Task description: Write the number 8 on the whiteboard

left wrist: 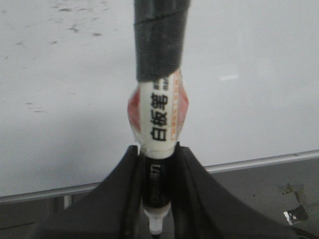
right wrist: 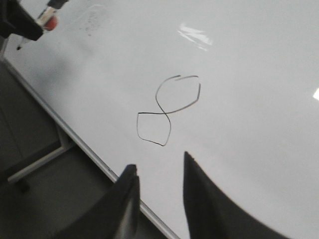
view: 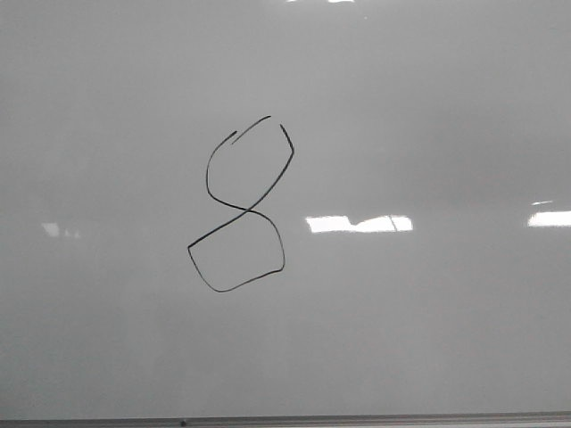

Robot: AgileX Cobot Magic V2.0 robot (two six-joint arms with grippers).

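Number 8 (view: 239, 207) sits a little left of the middle of the whiteboard (view: 428, 339), drawn in a thin black line. It stands tall, with its long way running up and down the board. Its top loop is round and has a small gap at the top, where the line ends do not meet. Its bottom loop is wider and more like a box, and the two loops cross in the middle. The board is smooth and shiny, pale grey-white, with bright patches of light on it and a thin metal edge along the bottom. The left gripper (left wrist: 158, 209) has its dark jaws closed around a marker pen (left wrist: 158, 117), which has a white body with red and black print and a dark wrap higher up. That pen looks pulled away to the side of the board, well apart from the 8. The right gripper (right wrist: 158, 199) holds nothing, and its jaws stand apart. It is nearer the 8, which lies ahead of it and past the board's edge. I think the writing is mostly done, and only the gap at the top could be closed, which would be a job for the left arm.
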